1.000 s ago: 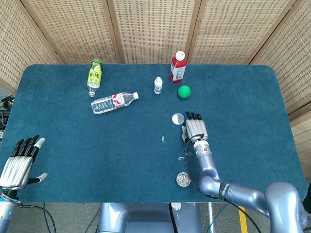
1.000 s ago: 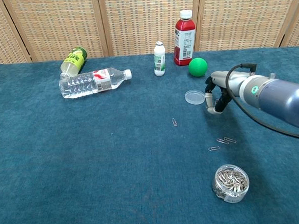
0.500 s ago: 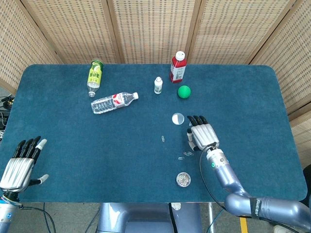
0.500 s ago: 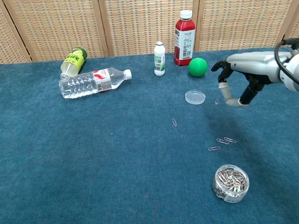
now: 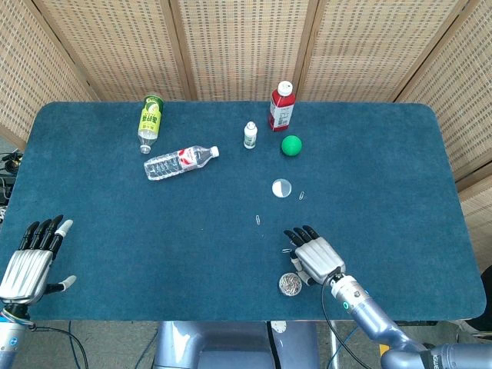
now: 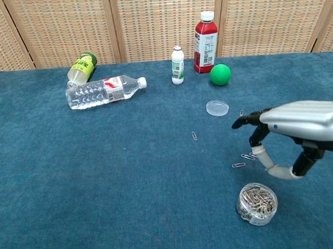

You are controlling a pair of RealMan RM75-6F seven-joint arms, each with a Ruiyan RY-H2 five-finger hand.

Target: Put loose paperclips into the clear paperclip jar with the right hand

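The clear paperclip jar (image 5: 290, 284) (image 6: 257, 203) stands open near the table's front edge, holding several clips. My right hand (image 5: 314, 257) (image 6: 299, 129) hovers just behind and to the right of it, thumb and index fingertip together, nothing in it that I can see. Loose paperclips lie on the blue cloth: one (image 5: 258, 221) (image 6: 195, 136) mid-table, one (image 5: 301, 195) (image 6: 241, 113) beside the jar's lid (image 5: 281, 187) (image 6: 217, 107), and three by the hand's fingertips. My left hand (image 5: 31, 257) rests open at the front left corner.
At the back stand a red drink bottle (image 5: 281, 105) (image 6: 206, 42), a small white bottle (image 5: 250, 135) (image 6: 177, 65) and a green ball (image 5: 291, 145) (image 6: 220, 74). A clear water bottle (image 5: 180, 161) (image 6: 103, 91) and a green bottle (image 5: 151, 121) (image 6: 82, 67) lie at back left.
My right hand has drawn back from beside the lid toward the front edge and now hangs by the jar. A paperclip shows beside the lid where the hand was. The left hand has barely moved.
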